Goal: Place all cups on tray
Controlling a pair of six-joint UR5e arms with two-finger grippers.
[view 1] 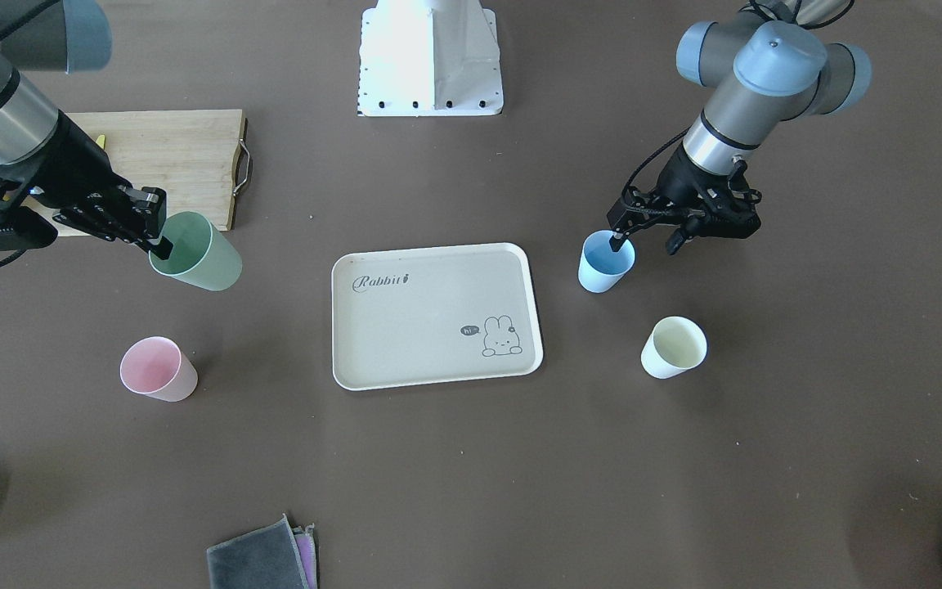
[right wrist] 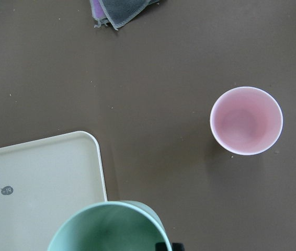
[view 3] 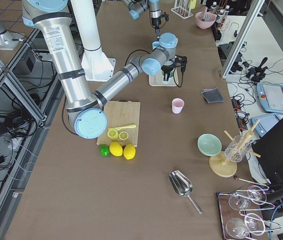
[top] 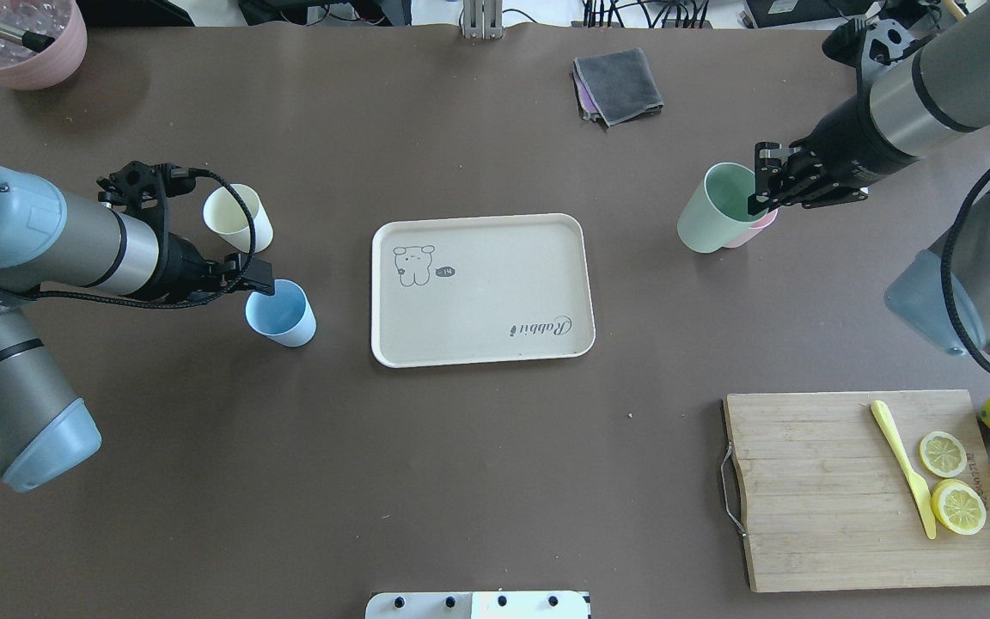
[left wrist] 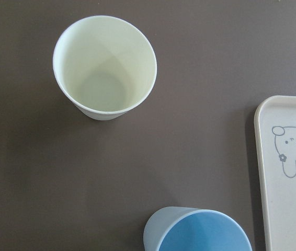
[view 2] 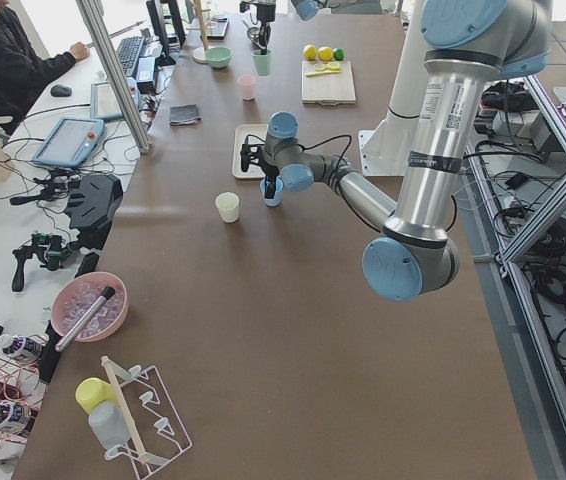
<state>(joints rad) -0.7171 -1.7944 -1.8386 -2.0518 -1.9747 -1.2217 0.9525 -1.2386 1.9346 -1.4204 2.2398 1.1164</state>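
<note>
Clamps right jaws on green cup (view 1: pixel 201 255), tilted above worktop (view 1: pixel 471 474), straddles blue cup (view 1: pixel 602 272) rim with left jaws apart, pink cup (view 1: pixel 159 370), yellow cup (view 1: pixel 674 348) upright either side of tray (view 1: pixel 430 327).

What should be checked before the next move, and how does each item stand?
1. Space on the flat cream rectangular tray: ok, nothing on it.
2. Hold of the right gripper on the sage green tapered cup: ok, clamped at the rim, cup raised and tilted.
3. Hold of the left gripper on the light blue tapered cup: not ok, jaws open astride its rim.
4. The pink tapered cup and pale yellow tapered cup upright, off the tray: ok.
5. Green cup will land flat: cannot tell.
</note>
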